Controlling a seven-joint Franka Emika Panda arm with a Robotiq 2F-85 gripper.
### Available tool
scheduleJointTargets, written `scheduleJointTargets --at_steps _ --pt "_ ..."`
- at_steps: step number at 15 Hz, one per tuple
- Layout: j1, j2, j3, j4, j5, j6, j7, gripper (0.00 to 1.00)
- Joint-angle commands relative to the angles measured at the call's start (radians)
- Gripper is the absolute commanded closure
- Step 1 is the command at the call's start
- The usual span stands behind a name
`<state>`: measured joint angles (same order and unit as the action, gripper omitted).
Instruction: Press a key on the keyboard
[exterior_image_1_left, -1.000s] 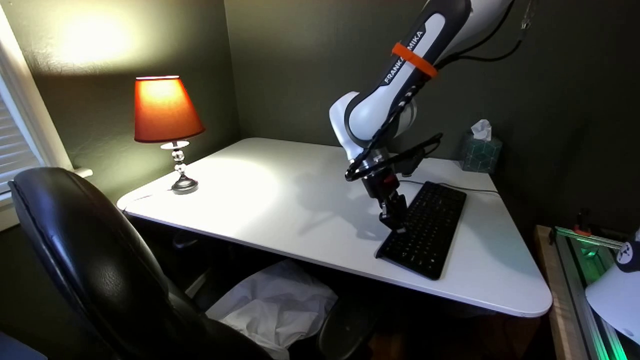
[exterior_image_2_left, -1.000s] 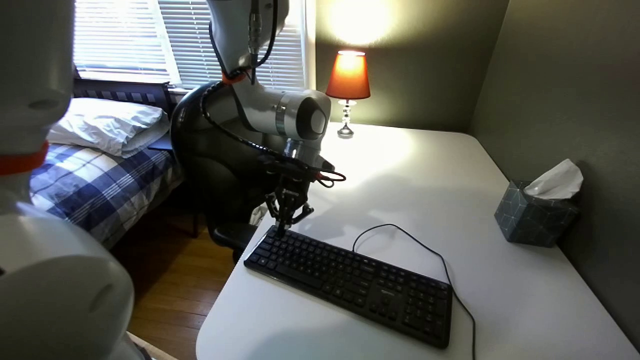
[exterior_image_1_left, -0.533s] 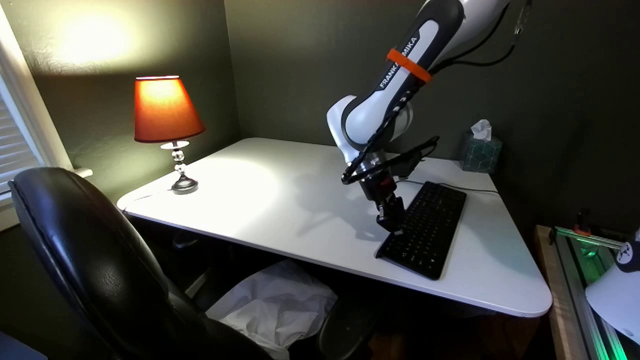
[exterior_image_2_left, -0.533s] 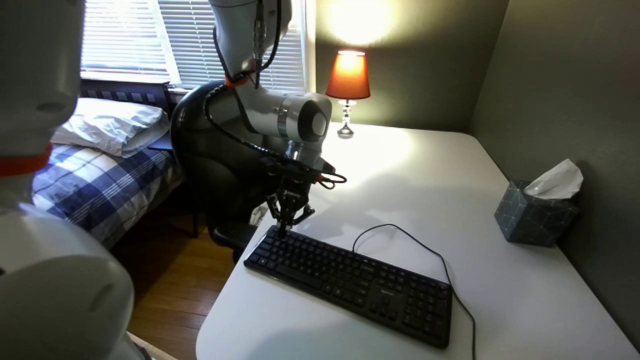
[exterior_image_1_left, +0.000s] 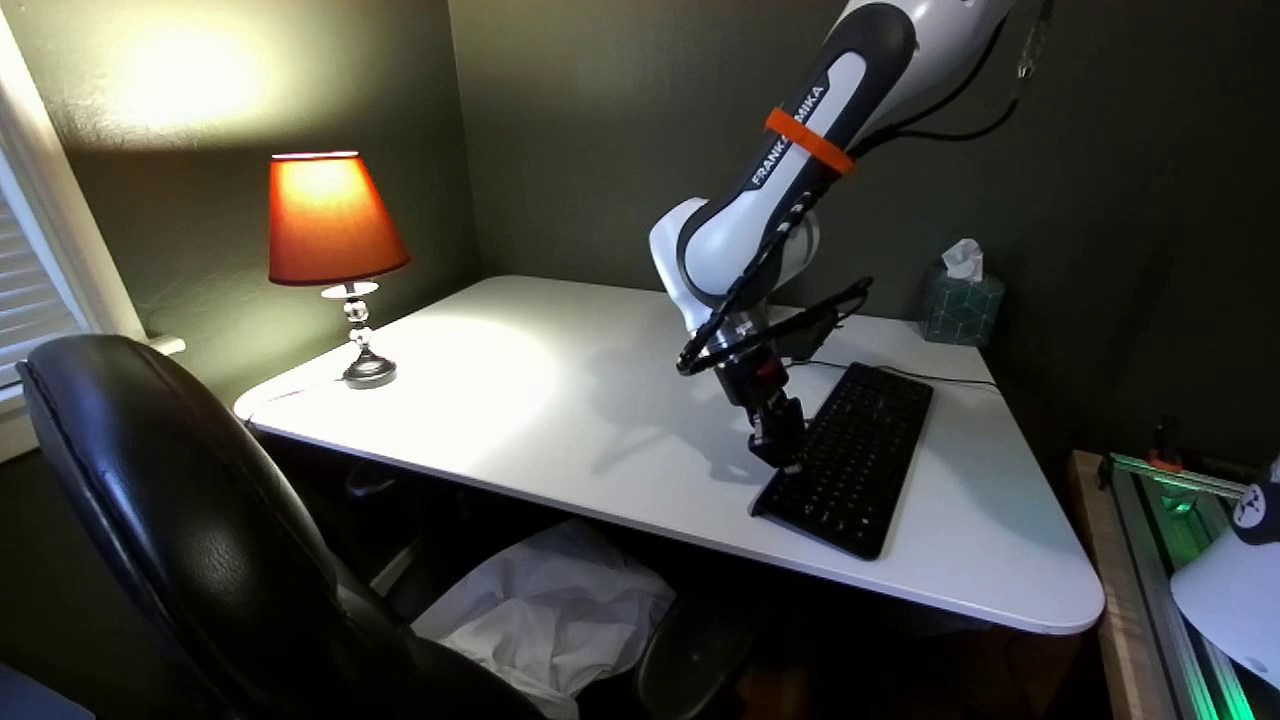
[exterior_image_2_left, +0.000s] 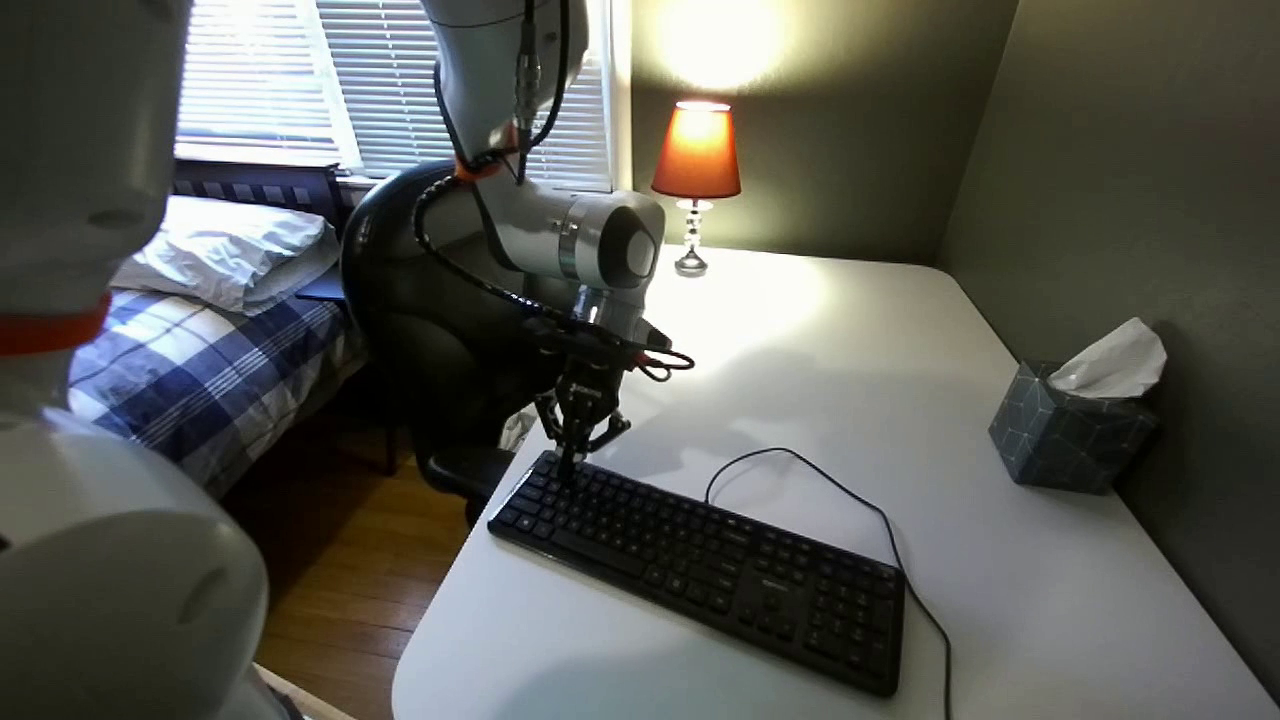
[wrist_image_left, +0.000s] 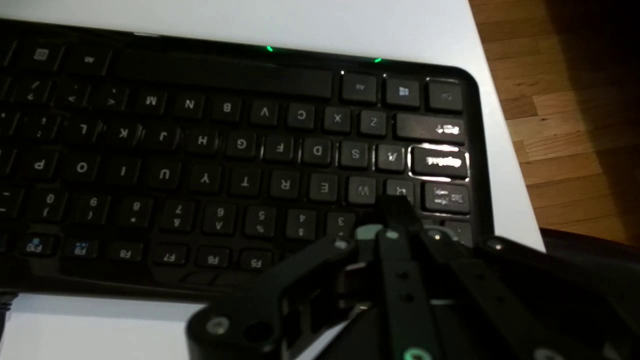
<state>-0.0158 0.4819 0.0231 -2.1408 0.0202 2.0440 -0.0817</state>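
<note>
The black keyboard (exterior_image_1_left: 855, 460) lies flat on the white desk; it shows in both exterior views, also here (exterior_image_2_left: 690, 570). In the wrist view the keyboard (wrist_image_left: 225, 140) appears upside down, its letters legible. My gripper (exterior_image_2_left: 567, 470) points down at the keyboard's end near the desk edge, its fingers together with nothing seen between them. In the wrist view the gripper's fingertips (wrist_image_left: 400, 207) cover the number-row keys near the Q and Tab keys. They are at or just above the keys; I cannot tell whether they touch. The gripper also shows in an exterior view (exterior_image_1_left: 788, 462).
A thin dark cable (exterior_image_2_left: 880, 510) runs from the keyboard over the desk (exterior_image_1_left: 560, 420). A tissue box (exterior_image_2_left: 1070, 430) stands by the wall. A lit lamp (exterior_image_1_left: 335, 225) stands at the far desk end. A black chair (exterior_image_1_left: 180, 500) is beside the desk.
The arm has shifted slightly, and the fingertips have moved a little lower over the same end of the keyboard. The fingers stay together. The keyboard has not moved.
</note>
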Motion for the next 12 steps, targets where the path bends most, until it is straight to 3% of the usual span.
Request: scheduleJointTargets --at_steps 1,12 --pt "0.001 0.026 0.003 0.022 0.007 0.001 -0.004 1.0" --pt "0.002 0.022 0.001 0.021 0.006 -0.002 0.004 1.0"
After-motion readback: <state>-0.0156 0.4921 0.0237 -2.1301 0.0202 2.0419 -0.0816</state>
